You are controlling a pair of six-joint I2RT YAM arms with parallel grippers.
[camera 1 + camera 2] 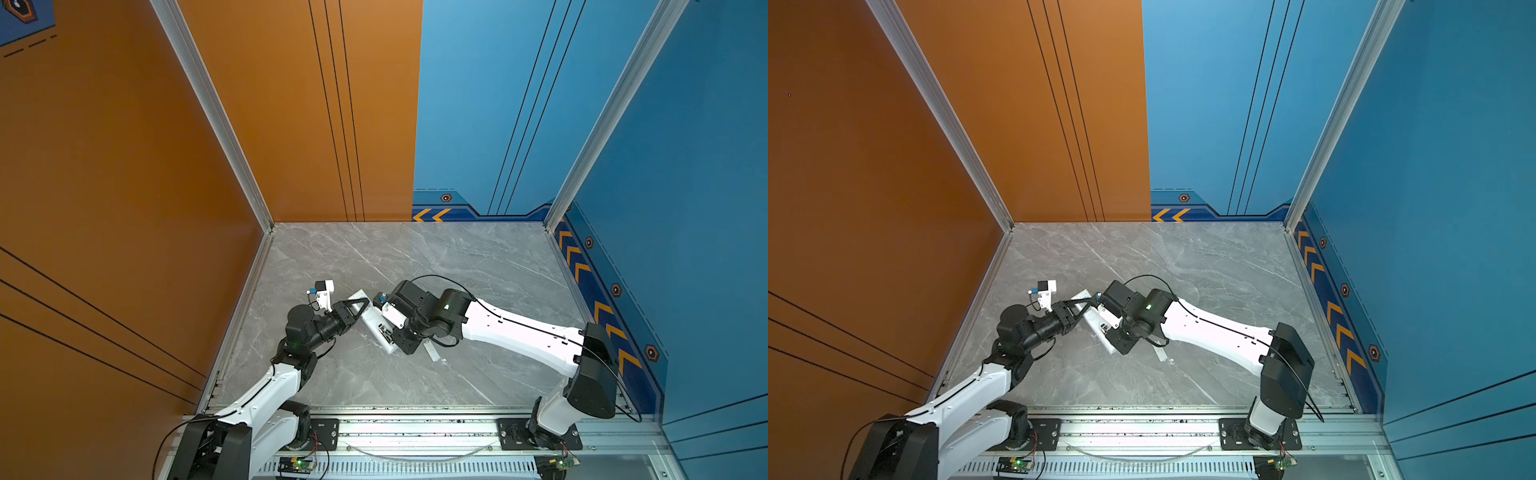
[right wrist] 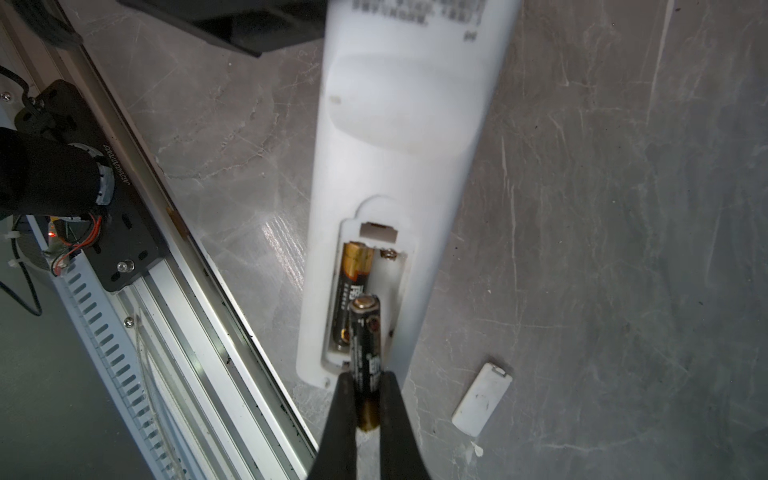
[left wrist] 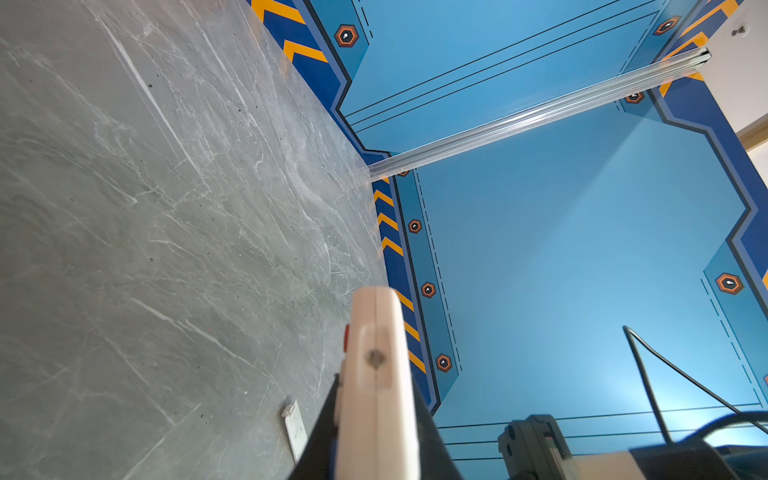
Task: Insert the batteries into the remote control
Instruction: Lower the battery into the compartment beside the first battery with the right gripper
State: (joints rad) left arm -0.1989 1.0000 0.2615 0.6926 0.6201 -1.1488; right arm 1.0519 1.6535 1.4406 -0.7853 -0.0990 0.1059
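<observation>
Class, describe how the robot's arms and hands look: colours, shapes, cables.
The left arm and right arm have white shells, black joints and a thin black cable each. The left hand and right hand have black, tapering fingers.

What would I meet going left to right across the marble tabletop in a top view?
White wrist camera on the left arm → long white plastic remote control → small white rectangular battery cover.
</observation>
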